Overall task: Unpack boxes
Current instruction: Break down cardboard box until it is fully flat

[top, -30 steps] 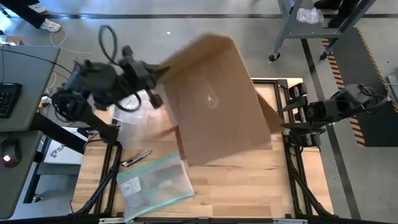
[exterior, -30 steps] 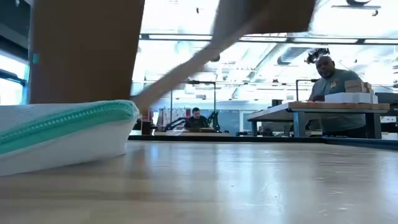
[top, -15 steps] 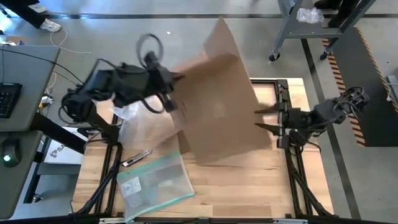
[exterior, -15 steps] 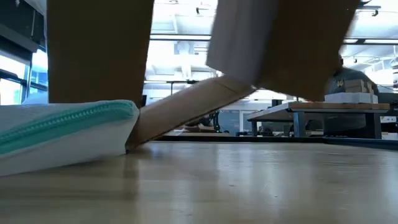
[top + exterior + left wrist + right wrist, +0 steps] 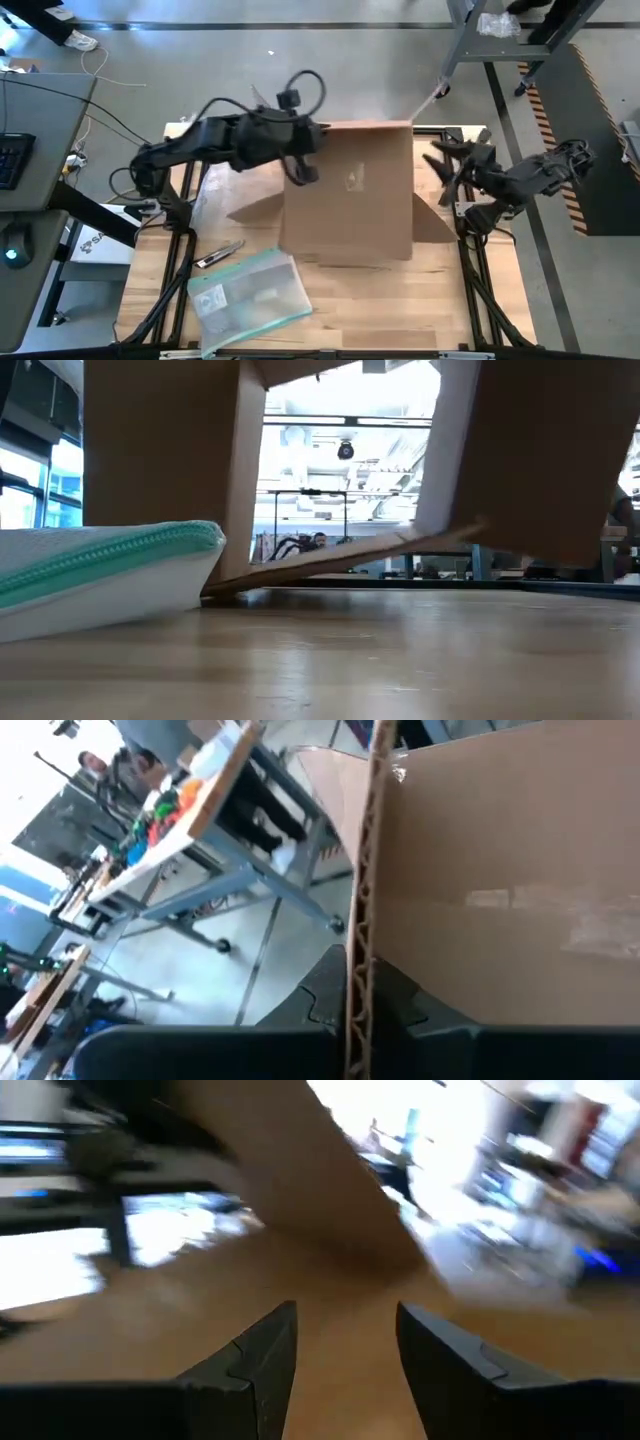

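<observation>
Seemingly left gripper [image 5: 300, 165] clamped on box [image 5: 350, 195] edge, right gripper [image 5: 445, 165] apart, empty.

Both arms matte black w/ chunky joints; black cable loops off left arm; right hand [image 5: 340, 1350] has dark tapered fingers.

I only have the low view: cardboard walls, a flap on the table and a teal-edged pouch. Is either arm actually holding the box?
Observer: Yes. The left gripper is shut on the box, pinching the edge of a wall at its far left corner.
Operator: And the right one?
Observer: The right gripper is open beside the box's far right corner, holding nothing.
Operator: Anything else on the table?
Observer: A small utility knife lies just beyond the pouch, left of the box.
</observation>
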Robot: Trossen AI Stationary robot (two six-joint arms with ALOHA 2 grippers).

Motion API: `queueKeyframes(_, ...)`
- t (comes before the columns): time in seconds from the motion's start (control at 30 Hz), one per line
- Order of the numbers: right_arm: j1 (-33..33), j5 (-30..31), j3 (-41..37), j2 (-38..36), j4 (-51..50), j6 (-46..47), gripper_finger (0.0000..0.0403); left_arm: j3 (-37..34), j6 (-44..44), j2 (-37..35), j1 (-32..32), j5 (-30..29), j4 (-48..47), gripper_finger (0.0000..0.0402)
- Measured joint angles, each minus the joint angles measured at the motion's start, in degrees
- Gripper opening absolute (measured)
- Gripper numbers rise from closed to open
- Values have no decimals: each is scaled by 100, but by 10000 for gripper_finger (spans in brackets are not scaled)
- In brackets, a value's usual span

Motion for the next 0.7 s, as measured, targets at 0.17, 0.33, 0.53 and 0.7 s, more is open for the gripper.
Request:
queueKeyframes(0.17,-292,-33,4,-116,-2036,2276,156,-8,18,-290,-198,32,77,0)
queueKeyframes(0.33,-767,-699,-318,-52,-2843,3197,156,-7,49,-581,-356,589,485,0)
queueKeyframes(0.53,-1289,-1712,-1367,-42,-1449,1901,156,-7,37,-569,-376,1771,1162,0)
queueKeyframes(0.7,-1546,-2668,-2329,3,1595,46,156,-2,8,-188,-202,2402,1651,0)
